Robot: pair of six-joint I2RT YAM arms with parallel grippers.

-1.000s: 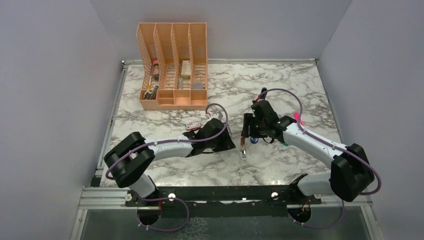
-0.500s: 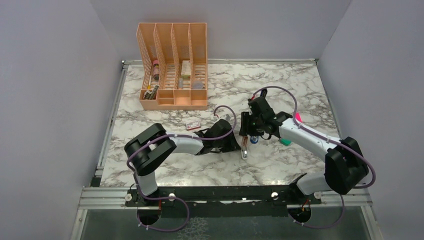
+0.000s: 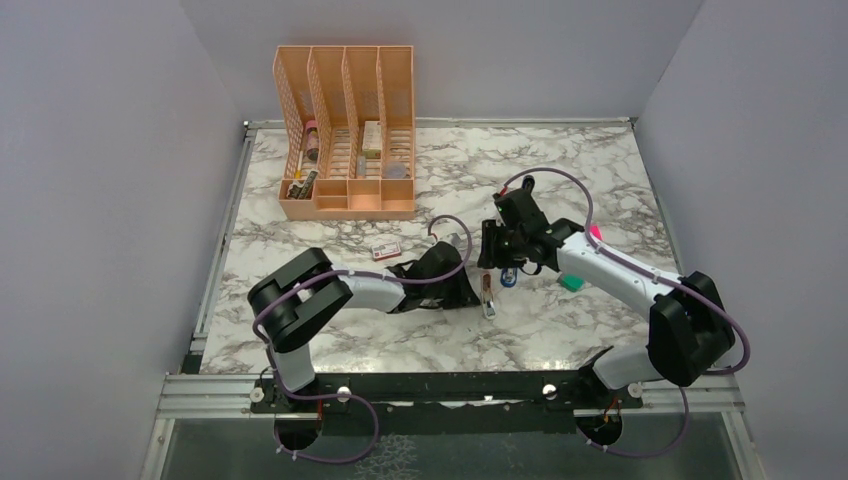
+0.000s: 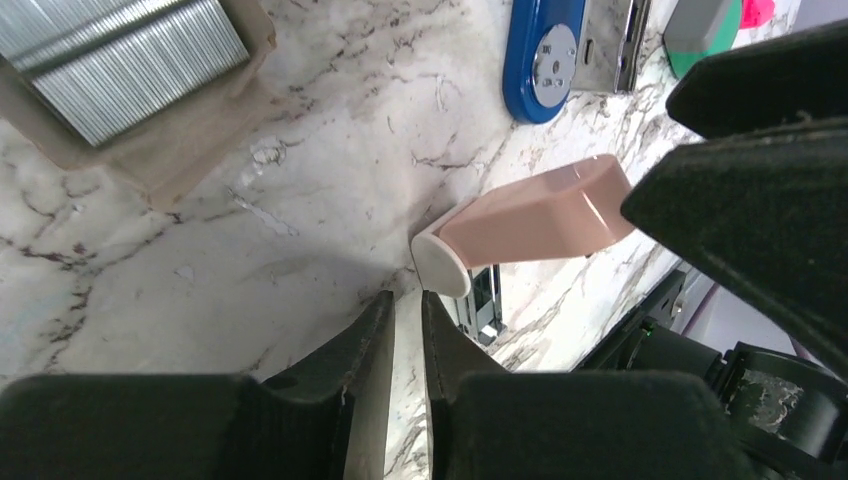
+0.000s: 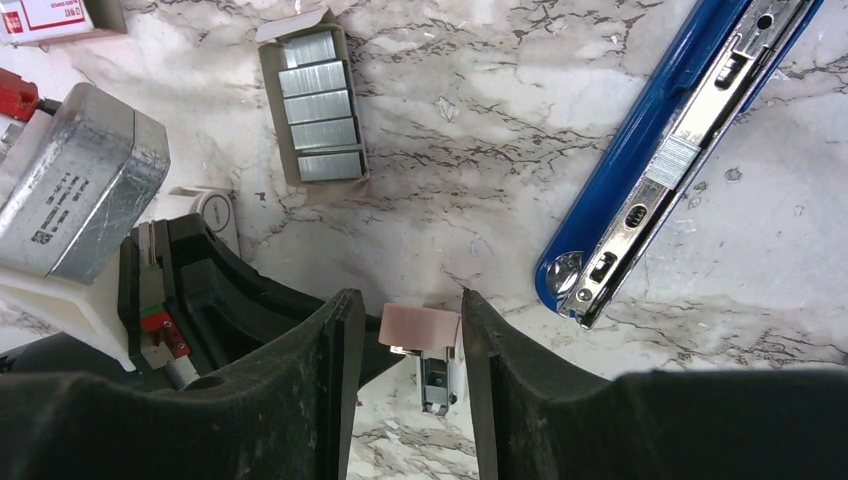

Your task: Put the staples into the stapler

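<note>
The blue stapler lies open on the marble with its chrome channel up; it also shows in the left wrist view and is mostly hidden under my right gripper in the top view. The reddish staples box lies left of my left gripper, and it shows in the right wrist view. Its brown inner tray of staple strips lies apart from it. My right gripper is open, straddling a small pink piece with a metal channel. My left gripper is shut and empty just beside that piece.
A peach desk organizer stands at the back left. A teal block and a pink highlighter lie by the right forearm. The two grippers are very close together at mid-table.
My left arm swung its elbow up and pushed its gripper right, toward the pink piece. My right gripper shifted slightly left and back. Little has moved in the last half second.
</note>
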